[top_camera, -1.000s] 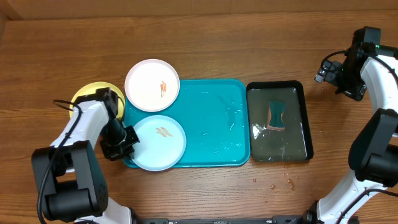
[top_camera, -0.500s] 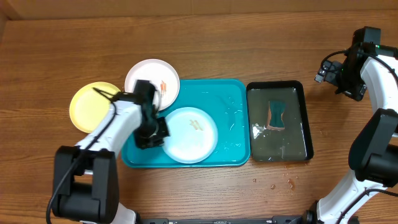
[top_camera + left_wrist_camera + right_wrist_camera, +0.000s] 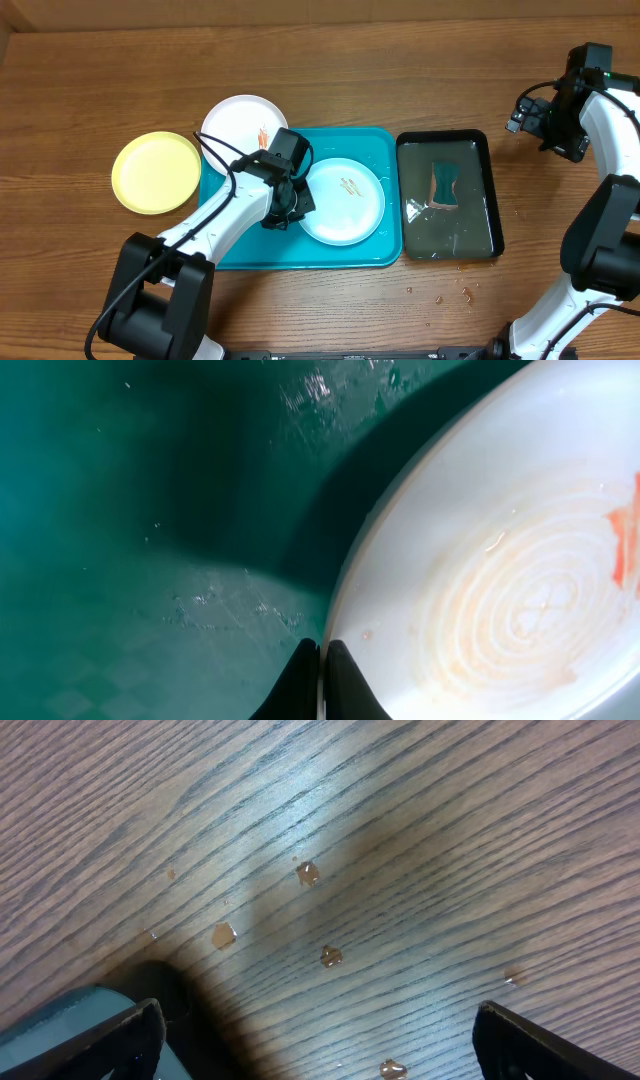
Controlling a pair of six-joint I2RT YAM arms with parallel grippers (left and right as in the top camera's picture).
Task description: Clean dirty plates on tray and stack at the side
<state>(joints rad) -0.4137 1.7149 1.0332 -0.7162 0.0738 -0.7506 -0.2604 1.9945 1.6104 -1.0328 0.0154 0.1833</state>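
**Left clamped on plate rim, mid-tray**

I see the left gripper (image 3: 322, 660) clenched on the rim of the light blue plate (image 3: 345, 200). The plate extends toward 3 o'clock from the fingers, at the centre of the turquoise tray (image 3: 350, 255). The right gripper (image 3: 320, 1040) is spread wide over the droplet-spotted table (image 3: 400, 840), well apart at 2 o'clock.
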